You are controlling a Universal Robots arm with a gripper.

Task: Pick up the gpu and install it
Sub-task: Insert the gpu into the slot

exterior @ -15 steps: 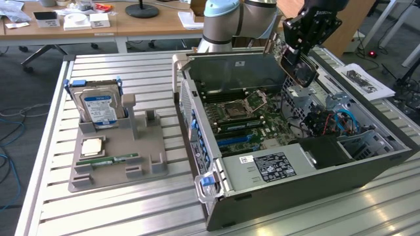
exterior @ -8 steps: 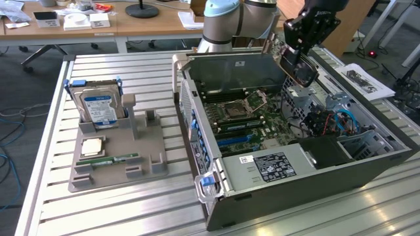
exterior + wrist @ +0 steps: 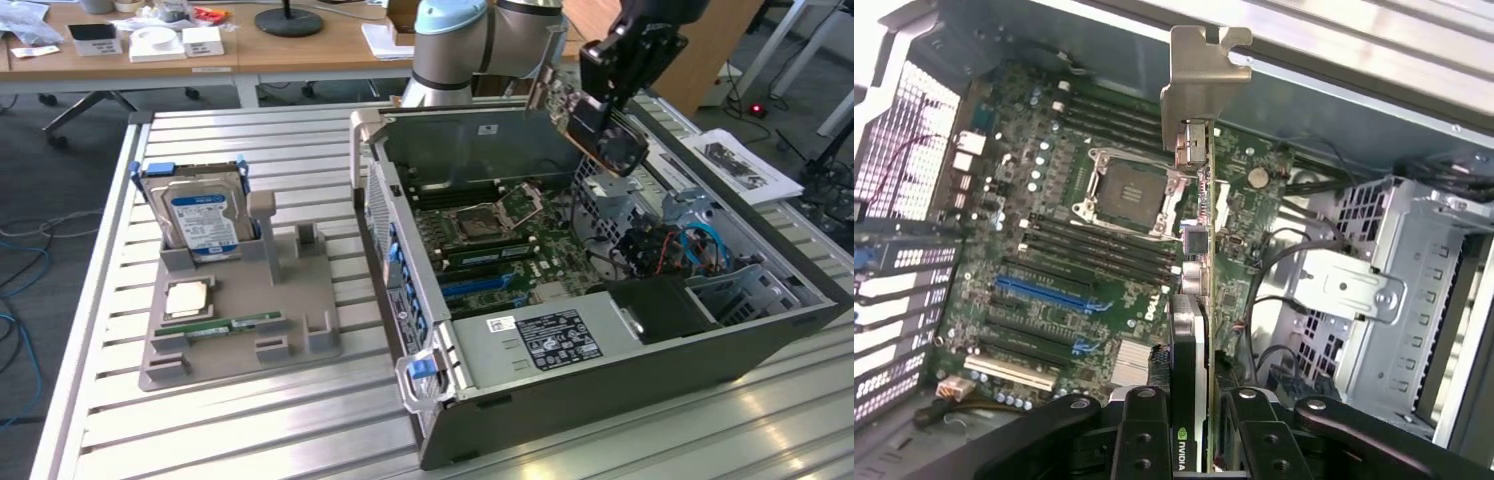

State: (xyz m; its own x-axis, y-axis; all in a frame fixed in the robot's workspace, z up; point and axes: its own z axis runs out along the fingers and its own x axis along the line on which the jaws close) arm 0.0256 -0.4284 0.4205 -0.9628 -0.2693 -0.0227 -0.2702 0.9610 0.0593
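Fingers [image 3: 1144, 435] sit partly closed, clamping the gpu [image 3: 607, 135] above the open case [image 3: 601, 380], at its one o'clock. The card looks light, stiff and fragile, best gripped by its edges.

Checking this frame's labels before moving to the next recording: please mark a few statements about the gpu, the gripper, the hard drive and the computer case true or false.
1. The gripper is clamped on the gpu. True.
2. The gpu is already seated in a slot. False: it is held in the air over the open computer case.
3. The hard drive stands upright in the grey holder. True.
4. The computer case is closed. False: its side is open and the motherboard is exposed.
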